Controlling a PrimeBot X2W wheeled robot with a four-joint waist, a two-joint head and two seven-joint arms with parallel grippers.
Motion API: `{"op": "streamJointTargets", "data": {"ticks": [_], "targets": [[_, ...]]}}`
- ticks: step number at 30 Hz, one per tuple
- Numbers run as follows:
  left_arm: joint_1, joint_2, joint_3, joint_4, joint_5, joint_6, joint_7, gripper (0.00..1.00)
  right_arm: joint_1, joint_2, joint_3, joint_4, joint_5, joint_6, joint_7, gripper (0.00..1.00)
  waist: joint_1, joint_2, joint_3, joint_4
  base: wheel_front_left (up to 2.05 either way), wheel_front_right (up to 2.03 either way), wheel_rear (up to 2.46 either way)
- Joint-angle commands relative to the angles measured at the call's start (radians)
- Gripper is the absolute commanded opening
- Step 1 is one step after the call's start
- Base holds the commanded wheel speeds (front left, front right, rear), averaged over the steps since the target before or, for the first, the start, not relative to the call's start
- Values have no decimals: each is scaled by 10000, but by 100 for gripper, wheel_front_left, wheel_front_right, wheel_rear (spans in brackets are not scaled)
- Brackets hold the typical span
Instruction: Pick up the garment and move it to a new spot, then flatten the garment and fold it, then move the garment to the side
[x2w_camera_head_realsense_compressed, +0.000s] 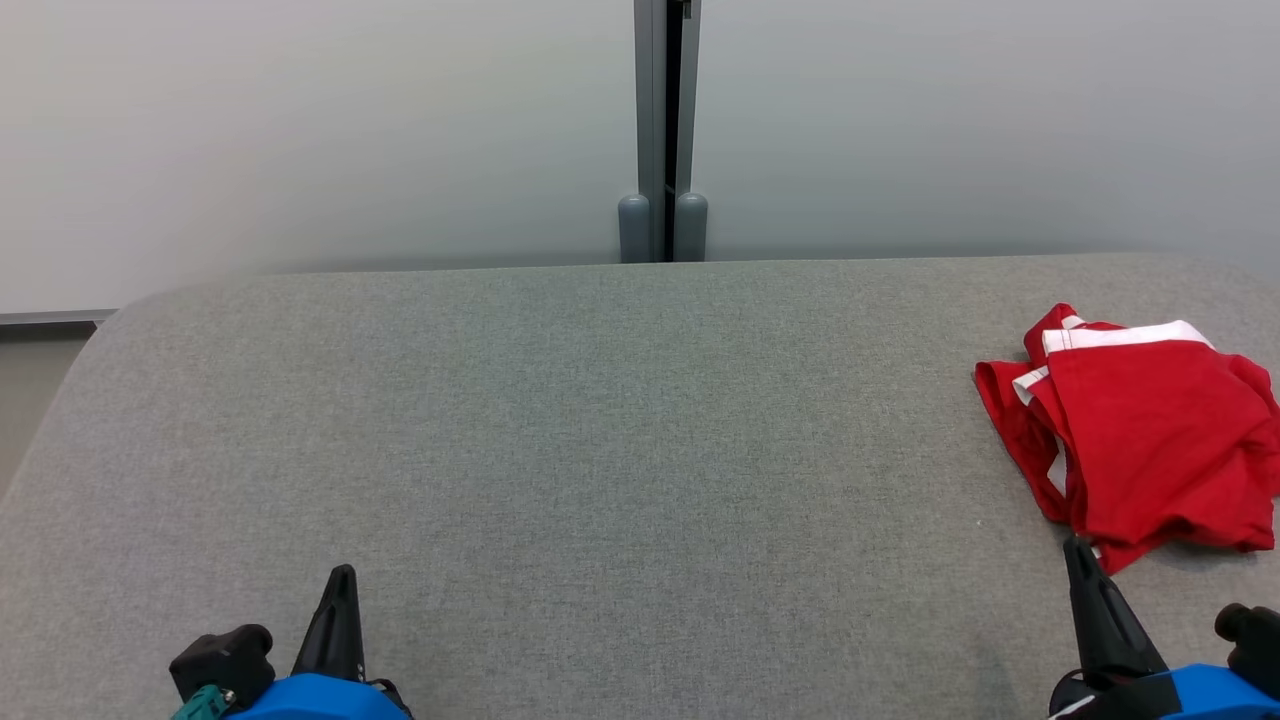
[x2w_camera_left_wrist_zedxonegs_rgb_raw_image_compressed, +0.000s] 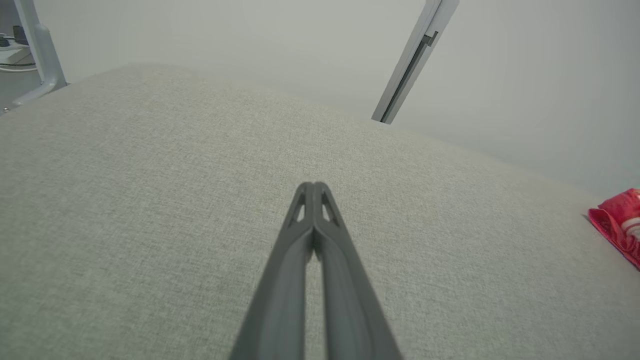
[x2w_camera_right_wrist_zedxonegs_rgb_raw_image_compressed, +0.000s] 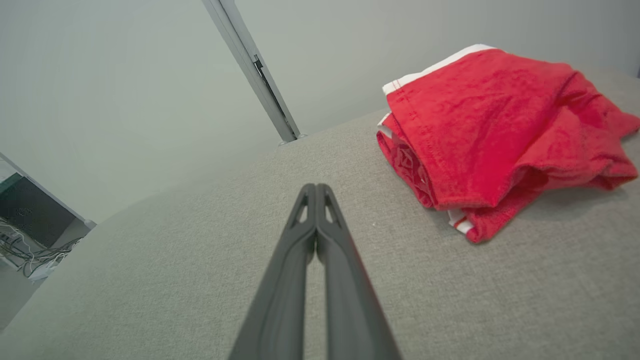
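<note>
Both are pinched fully closed with nothing in them: left end effector (x2w_camera_left_wrist_zedxonegs_rgb_raw_image_compressed: 314, 187) at the near left, right end effector (x2w_camera_right_wrist_zedxonegs_rgb_raw_image_compressed: 316, 187) at the near right, over the grey tabletop (x2w_camera_head_realsense_compressed: 600, 450). The red garment (x2w_camera_head_realsense_compressed: 1150, 440) with white trim sits loosely folded by the right edge, just past the right one's tip.

Bright red garment (x2w_camera_head_realsense_compressed: 1150, 440) here, with crisp white bands along its edges. Under it the table (x2w_camera_head_realsense_compressed: 600, 450) is a soft grey, finely flecked like woven cloth, and reads paler and more beige in the left wrist view. The wall (x2w_camera_head_realsense_compressed: 300, 130) behind runs pale grey, split by a darker grey post (x2w_camera_head_realsense_compressed: 665, 130) with a black slot. The left gripper (x2w_camera_head_realsense_compressed: 343, 575) and right gripper (x2w_camera_head_realsense_compressed: 1075, 548) have charcoal-black fingers, each by a vivid blue cover (x2w_camera_head_realsense_compressed: 320, 697), and a teal tip (x2w_camera_head_realsense_compressed: 205, 703) sits beside the left one.
</note>
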Motion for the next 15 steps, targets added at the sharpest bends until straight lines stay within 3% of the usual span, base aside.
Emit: {"op": "streamJointTargets", "data": {"ticks": [1, 15], "targets": [[-309, -7, 146, -196, -269, -58, 55, 0, -297, -47, -9, -84, 324, 1, 16, 0, 0, 0, 0, -5, 0, 0, 0], [-476, -252, 740, -354, -2326, -365, 619, 0, -675, -58, -3, 330, 2527, 1, 241, 0, 0, 0, 0, -29, 0, 0, 0]]}}
